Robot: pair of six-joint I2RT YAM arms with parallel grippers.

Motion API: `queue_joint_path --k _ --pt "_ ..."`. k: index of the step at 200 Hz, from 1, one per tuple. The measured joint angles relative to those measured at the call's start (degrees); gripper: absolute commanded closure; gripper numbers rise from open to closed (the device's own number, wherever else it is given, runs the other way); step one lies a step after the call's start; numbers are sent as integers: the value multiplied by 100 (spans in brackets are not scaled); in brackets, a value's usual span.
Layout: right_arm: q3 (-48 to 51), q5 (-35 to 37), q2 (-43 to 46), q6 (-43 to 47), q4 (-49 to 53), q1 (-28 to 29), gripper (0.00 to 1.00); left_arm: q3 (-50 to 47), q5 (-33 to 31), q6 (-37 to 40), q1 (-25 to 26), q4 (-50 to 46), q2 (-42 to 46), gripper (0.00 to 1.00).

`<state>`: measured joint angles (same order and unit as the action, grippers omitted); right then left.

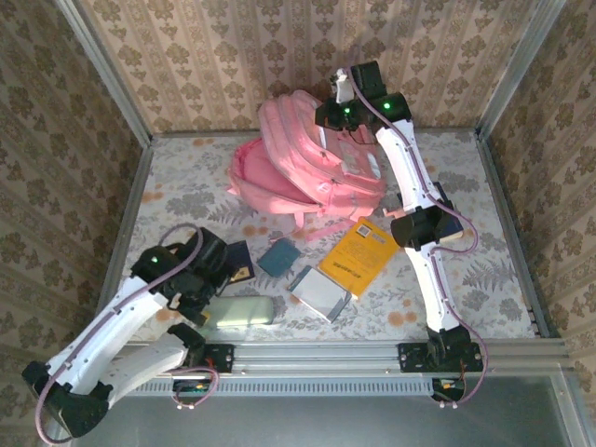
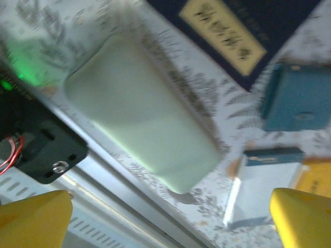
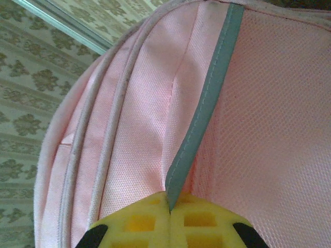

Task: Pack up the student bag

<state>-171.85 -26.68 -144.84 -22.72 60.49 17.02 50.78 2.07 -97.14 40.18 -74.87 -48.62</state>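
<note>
From above, the student bag [image 1: 307,158] slumps at the far middle of the table [image 1: 484,279], with the right arm reaching to its top, probably to prop it for loading. A yellow book [image 1: 358,256], grey notebook [image 1: 318,293], teal pouch [image 1: 277,256], navy booklet [image 1: 237,261] and pale green case [image 1: 237,312] lie before it. The left wrist view shows the left end effector [image 2: 168,217] with its fingers wide apart above the green case, likely its next pick; the booklet's gold label is too blurred to read. The right wrist view shows the right end effector [image 3: 169,212] clamped on the bag's grey strip [image 3: 207,108].
</note>
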Motion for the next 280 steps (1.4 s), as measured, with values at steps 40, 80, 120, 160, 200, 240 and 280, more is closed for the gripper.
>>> queue_joint_path --k 40,80,120,160,200,240,280 --pt "-7 258 0 57 162 0 100 -699 -59 -1128 413 363 293 0" --pt "-7 297 0 138 227 2 100 -1495 -81 -1646 365 1322 328 0" --pt "-7 297 0 162 262 2 100 -1961 20 -1840 319 1921 -24 0" --pt "-7 337 0 186 275 31 100 -2173 160 -1882 245 2337 -131 0" --pt "-7 407 0 223 302 105 100 -2409 264 -1884 234 2621 -339 0" --pt "-7 468 0 302 321 136 100 -2446 262 -1871 101 2909 -566 8" --pt "-7 529 0 310 321 149 100 -2446 197 -1803 59 2973 -529 24"
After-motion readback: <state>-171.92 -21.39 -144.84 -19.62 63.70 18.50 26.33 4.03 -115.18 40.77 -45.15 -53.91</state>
